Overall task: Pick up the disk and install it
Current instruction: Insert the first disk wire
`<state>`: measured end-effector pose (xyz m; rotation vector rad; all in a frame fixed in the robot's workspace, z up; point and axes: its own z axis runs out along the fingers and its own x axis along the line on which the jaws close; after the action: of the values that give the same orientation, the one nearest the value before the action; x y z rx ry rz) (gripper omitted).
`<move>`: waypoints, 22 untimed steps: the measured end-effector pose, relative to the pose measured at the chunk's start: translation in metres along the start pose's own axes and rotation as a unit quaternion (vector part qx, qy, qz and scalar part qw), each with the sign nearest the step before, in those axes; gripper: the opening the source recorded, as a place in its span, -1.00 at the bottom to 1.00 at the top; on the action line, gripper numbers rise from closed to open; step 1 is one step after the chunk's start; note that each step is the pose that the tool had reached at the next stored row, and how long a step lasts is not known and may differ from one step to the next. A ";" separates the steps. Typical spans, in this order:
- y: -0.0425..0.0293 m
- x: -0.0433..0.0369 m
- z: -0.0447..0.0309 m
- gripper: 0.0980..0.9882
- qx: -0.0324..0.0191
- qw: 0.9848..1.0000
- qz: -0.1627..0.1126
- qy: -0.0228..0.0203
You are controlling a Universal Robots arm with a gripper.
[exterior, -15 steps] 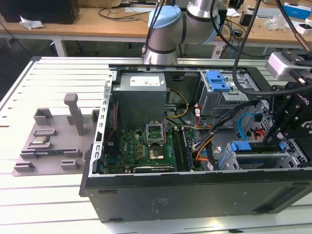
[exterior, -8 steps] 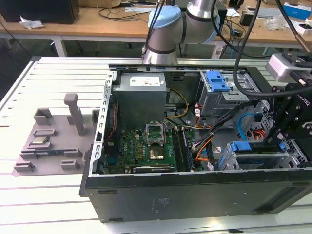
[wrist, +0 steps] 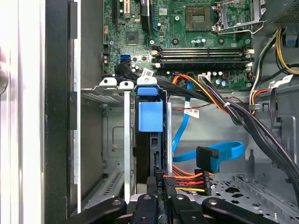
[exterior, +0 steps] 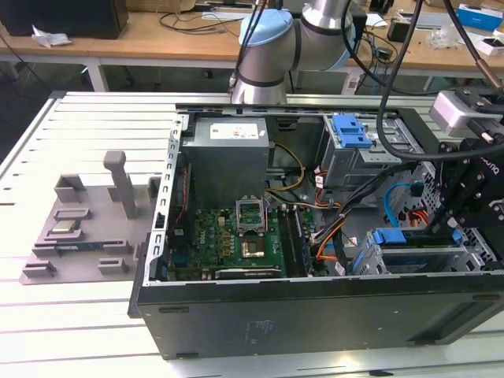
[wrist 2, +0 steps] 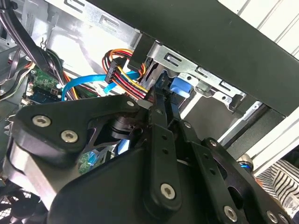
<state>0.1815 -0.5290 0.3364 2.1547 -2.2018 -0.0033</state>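
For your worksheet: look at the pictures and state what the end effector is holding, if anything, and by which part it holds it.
The end effector grips the disk, standing on edge in the drive cage, by its rear edge, opposite the blue carrier tab.

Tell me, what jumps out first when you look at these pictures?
The big open computer case on the slatted white table, with its green circuit board showing. Inside the case, at the exterior view's right, the black gripper reaches down to the disk with its bright blue bracket, standing on edge in a metal bay. A grey tray lies at the exterior view's left.
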 end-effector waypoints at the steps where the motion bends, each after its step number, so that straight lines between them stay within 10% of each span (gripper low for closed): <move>1: 0.0000 0.0000 0.0002 -0.82 0.000 1.000 0.000 0.000; 12: 0.0010 -0.0054 -0.0181 -0.68 0.000 1.000 0.000 0.000; 16: 0.0028 -0.0102 -0.0556 -0.98 0.000 1.000 0.000 0.001; 22: 0.0029 -0.0101 -0.0584 -0.98 0.000 1.000 0.000 0.001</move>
<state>0.1814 -0.5165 0.3944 2.1536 -2.2009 -0.0011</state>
